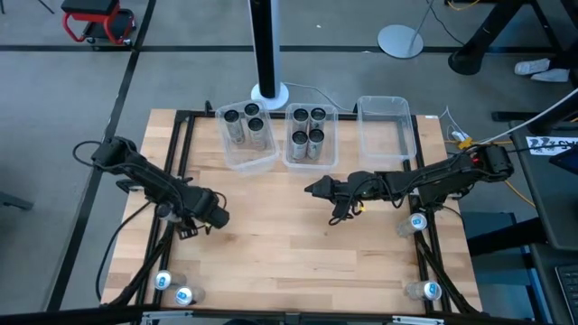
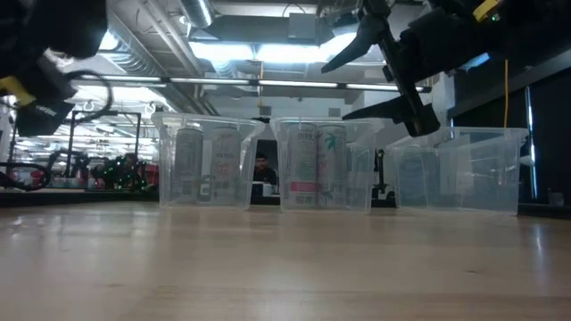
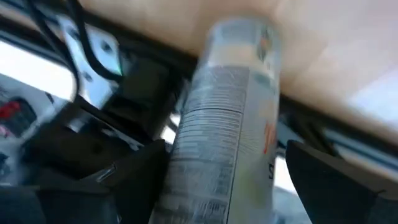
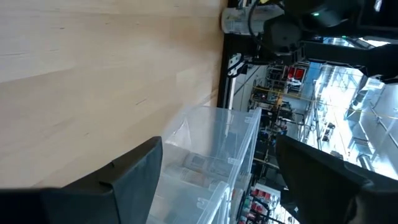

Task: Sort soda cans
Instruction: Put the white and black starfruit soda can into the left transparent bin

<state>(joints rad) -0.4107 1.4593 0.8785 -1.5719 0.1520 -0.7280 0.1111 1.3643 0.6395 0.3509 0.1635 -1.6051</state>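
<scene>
Smooth silver cylindrical can [image 3: 230,124] sits gripped in the left end effector [image 1: 209,217]; right end effector [image 1: 318,189] gapes empty.

Two dark jointed arms [image 1: 149,176] — black cables, yellow wire.

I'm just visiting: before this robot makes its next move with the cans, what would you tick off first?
1. Left gripper has a can between its fingers: ok, can sits between them; whether it is clamped, cannot tell.
2. Right gripper empty and open: ok, nothing between its fingers.
3. Left bin has room: ok, three cans inside.
4. Middle bin: ok, four cans, nearly full.
5. Right bin free: ok, empty.
6. Which bin suits the held can: cannot tell.
</scene>
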